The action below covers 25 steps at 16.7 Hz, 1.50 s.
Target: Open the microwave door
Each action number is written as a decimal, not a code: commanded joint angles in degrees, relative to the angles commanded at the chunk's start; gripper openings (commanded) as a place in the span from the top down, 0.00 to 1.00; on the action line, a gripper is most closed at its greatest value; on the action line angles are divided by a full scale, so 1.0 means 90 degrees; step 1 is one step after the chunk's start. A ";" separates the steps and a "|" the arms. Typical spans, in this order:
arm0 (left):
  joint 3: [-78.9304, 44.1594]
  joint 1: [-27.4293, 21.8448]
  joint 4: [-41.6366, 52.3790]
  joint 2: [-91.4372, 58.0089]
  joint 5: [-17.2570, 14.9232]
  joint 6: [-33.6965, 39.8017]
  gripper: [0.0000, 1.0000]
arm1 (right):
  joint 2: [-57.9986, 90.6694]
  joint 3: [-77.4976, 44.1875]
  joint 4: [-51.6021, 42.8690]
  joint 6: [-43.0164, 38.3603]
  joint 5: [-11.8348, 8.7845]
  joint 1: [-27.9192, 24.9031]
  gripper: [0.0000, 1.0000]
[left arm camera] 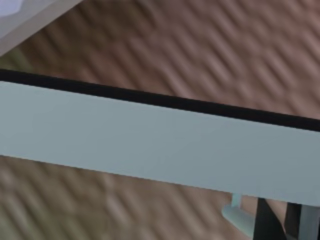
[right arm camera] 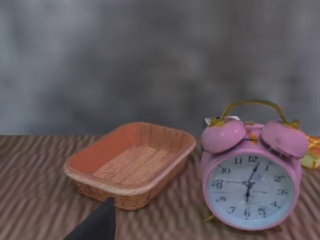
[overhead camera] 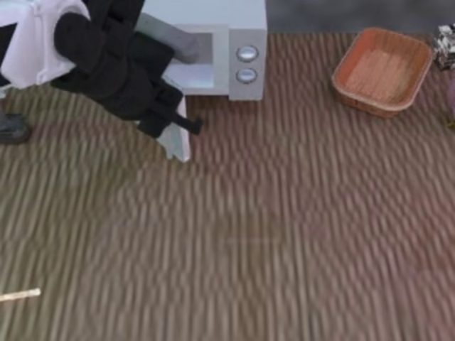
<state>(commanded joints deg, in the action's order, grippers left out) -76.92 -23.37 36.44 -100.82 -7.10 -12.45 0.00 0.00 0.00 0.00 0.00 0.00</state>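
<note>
Left arm is covering most of the microwave door (overhead camera: 179, 141); left gripper (overhead camera: 186, 126) fingers too small to judge. Microwave (overhead camera: 234, 35) is running off the top edge. Right gripper unseen overhead.

a ribbed brown table (overhead camera: 284, 234) carries the microwave (overhead camera: 227, 28), an orange basket (overhead camera: 382, 69) and a pink alarm clock (right arm camera: 251, 175).

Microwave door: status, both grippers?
Left gripper at the microwave door, door swung out from the microwave, cavity showing. Right gripper parked near the orange basket and pink alarm clock. Door's path unobstructed.
</note>
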 joint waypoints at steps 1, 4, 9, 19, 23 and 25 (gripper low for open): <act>0.0000 0.0000 0.0000 0.0000 0.0000 0.0000 1.00 | 0.0000 0.0000 0.0000 0.0000 0.0000 0.0000 0.00; 0.0000 0.0000 0.0000 0.0000 0.0000 0.0000 1.00 | 0.0000 0.0000 0.0000 0.0000 0.0000 0.0000 0.00; 0.0000 0.0000 0.0000 0.0000 0.0000 0.0000 1.00 | 0.0000 0.0000 0.0000 0.0000 0.0000 0.0000 0.00; 0.0000 0.0000 0.0000 0.0000 0.0000 0.0000 1.00 | 0.0000 0.0000 0.0000 0.0000 0.0000 0.0000 0.00; 0.0037 0.0009 0.0008 0.0011 -0.0081 -0.0074 1.00 | 0.0000 0.0000 0.0000 0.0000 0.0000 0.0000 0.00; 0.0107 0.0116 0.0051 0.0076 -0.0208 -0.0336 1.00 | 0.0000 0.0000 0.0000 0.0000 0.0000 0.0000 0.00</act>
<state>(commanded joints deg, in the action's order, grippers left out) -75.95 -22.33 36.90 -100.14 -8.97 -15.48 0.00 0.00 0.00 0.00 0.00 0.00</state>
